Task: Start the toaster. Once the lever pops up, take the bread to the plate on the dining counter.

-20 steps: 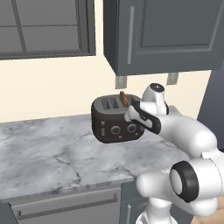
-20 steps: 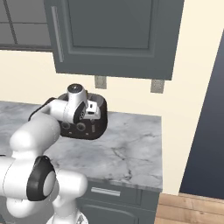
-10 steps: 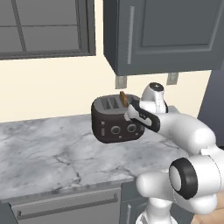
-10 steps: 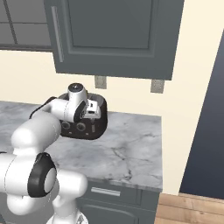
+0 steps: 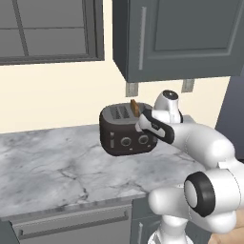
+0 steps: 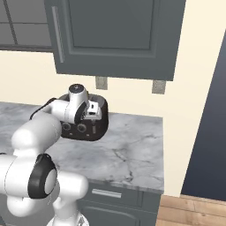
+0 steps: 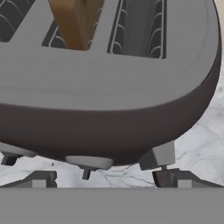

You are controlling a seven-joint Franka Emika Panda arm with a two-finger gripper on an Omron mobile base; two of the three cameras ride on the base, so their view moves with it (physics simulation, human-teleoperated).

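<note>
One slice of bread stands upright in the second slot from the right of the toaster, its top edge poking above the slot. I have the gripper at the toaster's right side, low against the dark wall, jaws spread fully and holding nothing. I judge the slice light, stiff and crumbly, so I would pinch its exposed top edge across the thin faces, gently. A small grey tab juts from the toaster wall just above my fingertips; that may be the lever, though I cannot tell for sure.
</note>
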